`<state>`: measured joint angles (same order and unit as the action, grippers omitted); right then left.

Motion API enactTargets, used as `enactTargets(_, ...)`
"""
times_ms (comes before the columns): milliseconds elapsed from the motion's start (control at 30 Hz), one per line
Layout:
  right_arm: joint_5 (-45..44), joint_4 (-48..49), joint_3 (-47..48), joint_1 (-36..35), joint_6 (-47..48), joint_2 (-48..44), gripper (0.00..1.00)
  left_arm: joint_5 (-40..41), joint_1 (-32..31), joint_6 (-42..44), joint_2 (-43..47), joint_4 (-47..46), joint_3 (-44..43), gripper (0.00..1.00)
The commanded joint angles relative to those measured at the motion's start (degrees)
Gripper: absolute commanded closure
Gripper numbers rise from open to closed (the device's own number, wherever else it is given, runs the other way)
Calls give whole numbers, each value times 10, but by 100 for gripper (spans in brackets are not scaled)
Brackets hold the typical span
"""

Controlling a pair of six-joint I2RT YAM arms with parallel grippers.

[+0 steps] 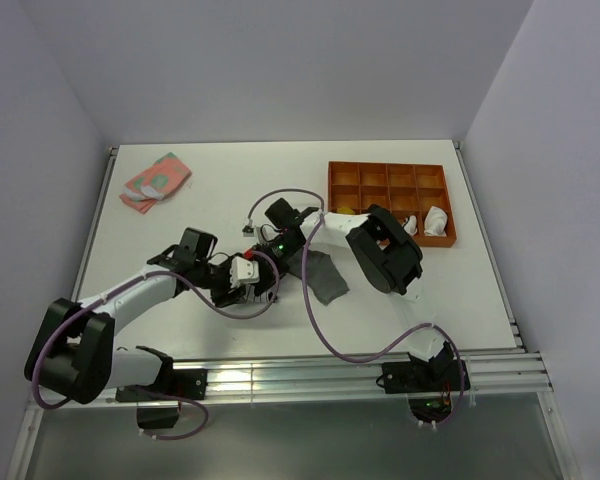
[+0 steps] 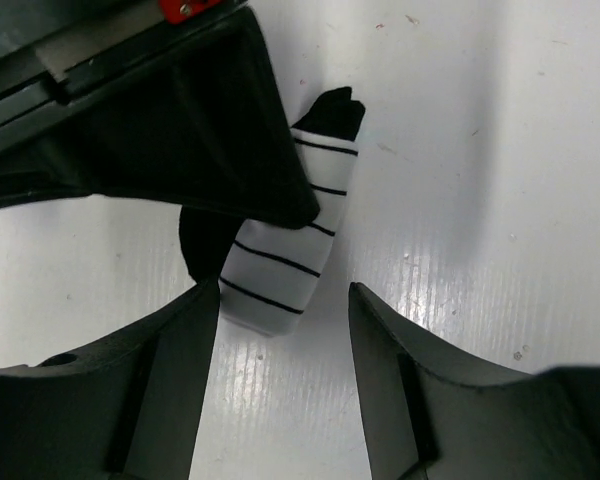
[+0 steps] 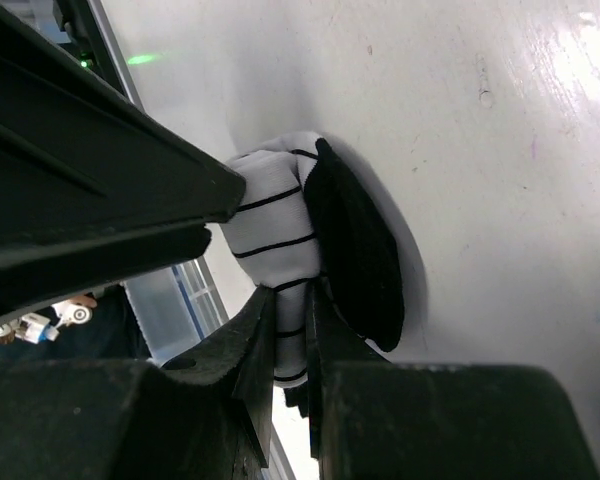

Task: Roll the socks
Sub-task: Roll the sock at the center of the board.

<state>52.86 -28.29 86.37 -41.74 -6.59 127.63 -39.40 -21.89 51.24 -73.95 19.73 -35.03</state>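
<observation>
Fabric of the striped sock (image 3: 270, 220) pinched between the narrow right fingers (image 3: 242, 375), low on the white worktop (image 2: 480, 200), near the grey sock (image 1: 326, 277) at mid-table. From the left fingers (image 2: 170, 380), spread wide and holding nothing: lies dead ahead, near end just between the tips, long axis running away along the reach and tilting a little to the right. Probably calls for the left fingers, free and astride it, to close across the bundle's width rather than along it, with care not to tug against the other grip.
</observation>
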Motion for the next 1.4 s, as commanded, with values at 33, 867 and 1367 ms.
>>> enactTargets(33,-124,-63,-30,3,23,50,95,13,-20,0,7,-40,2,41)
enactTargets(867,-137,-30,-60,8,7,38,96,21,-61,-11,-80,-27,-11,54)
enactTargets(1367,-151,32,-107,7,-51,-12,92,31,-61,-8,-131,38,-36,74)
